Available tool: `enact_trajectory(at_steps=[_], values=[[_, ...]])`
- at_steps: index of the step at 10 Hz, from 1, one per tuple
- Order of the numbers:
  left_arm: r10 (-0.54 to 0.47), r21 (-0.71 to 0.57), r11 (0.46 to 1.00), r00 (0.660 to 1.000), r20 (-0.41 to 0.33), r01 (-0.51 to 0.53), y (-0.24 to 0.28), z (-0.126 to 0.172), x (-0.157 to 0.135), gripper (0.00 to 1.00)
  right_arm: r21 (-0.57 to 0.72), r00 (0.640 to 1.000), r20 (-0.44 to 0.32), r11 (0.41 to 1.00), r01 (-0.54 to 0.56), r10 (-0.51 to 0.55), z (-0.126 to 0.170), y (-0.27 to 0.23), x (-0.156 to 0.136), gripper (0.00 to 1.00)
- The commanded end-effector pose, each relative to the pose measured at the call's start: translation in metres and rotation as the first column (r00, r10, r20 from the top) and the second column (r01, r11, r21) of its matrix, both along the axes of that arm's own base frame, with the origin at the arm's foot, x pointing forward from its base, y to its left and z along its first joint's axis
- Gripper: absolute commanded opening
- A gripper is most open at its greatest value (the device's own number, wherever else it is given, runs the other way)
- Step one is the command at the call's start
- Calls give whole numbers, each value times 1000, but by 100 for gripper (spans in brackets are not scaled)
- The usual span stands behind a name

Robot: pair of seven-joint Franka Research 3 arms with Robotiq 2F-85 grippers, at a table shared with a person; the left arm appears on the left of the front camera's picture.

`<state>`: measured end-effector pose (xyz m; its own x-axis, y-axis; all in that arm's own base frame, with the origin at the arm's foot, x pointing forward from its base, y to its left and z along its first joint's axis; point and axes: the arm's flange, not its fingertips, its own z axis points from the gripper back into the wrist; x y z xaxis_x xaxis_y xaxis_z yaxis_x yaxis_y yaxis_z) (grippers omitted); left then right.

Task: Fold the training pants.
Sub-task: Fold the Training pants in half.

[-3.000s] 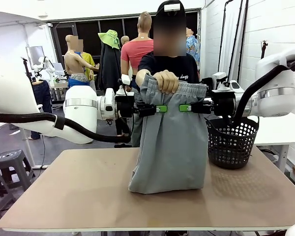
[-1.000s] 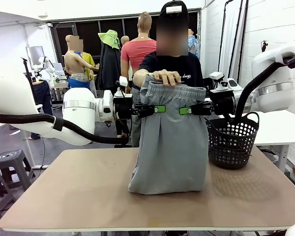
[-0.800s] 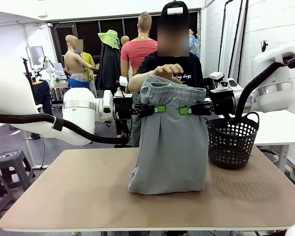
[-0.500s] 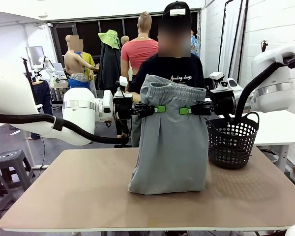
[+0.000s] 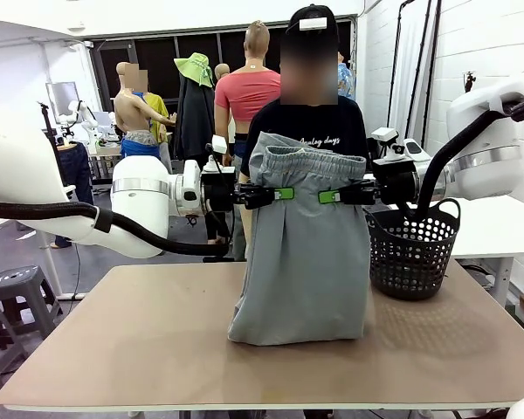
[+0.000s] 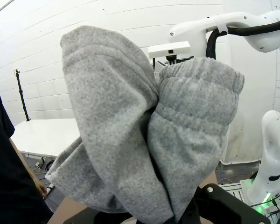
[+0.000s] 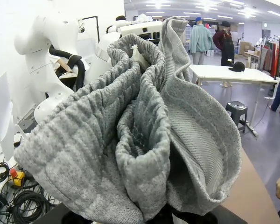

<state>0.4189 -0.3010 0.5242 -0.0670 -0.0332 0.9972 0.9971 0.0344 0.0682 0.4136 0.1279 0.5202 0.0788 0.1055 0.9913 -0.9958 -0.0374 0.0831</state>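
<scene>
The light grey training pants (image 5: 303, 253) hang upright over the table, waistband on top, their folded lower end resting on the tabletop (image 5: 157, 349). My left gripper (image 5: 279, 193) is shut on the pants just below the waistband from the left side. From the right, my right gripper (image 5: 328, 195) is shut on the same band area. In the left wrist view the gathered grey cloth (image 6: 144, 140) bunches up between the fingers. In the right wrist view the ribbed waistband cloth (image 7: 140, 140) does the same. A person (image 5: 306, 122) stands behind the pants, hands off them.
A black mesh basket (image 5: 412, 253) stands on the table just right of the pants, below my right arm. Bare tabletop lies in front and to the left. A white table (image 5: 498, 223) stands further right.
The person's hand, which held the top of the waistband, lifted off and drew back out of sight. The pants stay hanging from both grippers, which have not moved.
</scene>
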Motion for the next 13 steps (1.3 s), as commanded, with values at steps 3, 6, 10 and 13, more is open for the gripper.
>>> enact_trajectory(at_steps=[3,6,10,13], values=[[9,-1,1000,1000,7,-9,-1,6,1,0,20,1000,-8,1000,3,-3,1,1,-3,0],[9,-1,1000,1000,7,-9,-1,6,1,0,20,1000,-8,1000,3,-3,1,1,-3,0],[9,-1,1000,1000,7,-9,-1,6,1,0,20,1000,-8,1000,3,-3,1,1,-3,0],[9,-1,1000,1000,7,-9,-1,6,1,0,20,1000,-8,1000,3,-3,1,1,-3,0]])
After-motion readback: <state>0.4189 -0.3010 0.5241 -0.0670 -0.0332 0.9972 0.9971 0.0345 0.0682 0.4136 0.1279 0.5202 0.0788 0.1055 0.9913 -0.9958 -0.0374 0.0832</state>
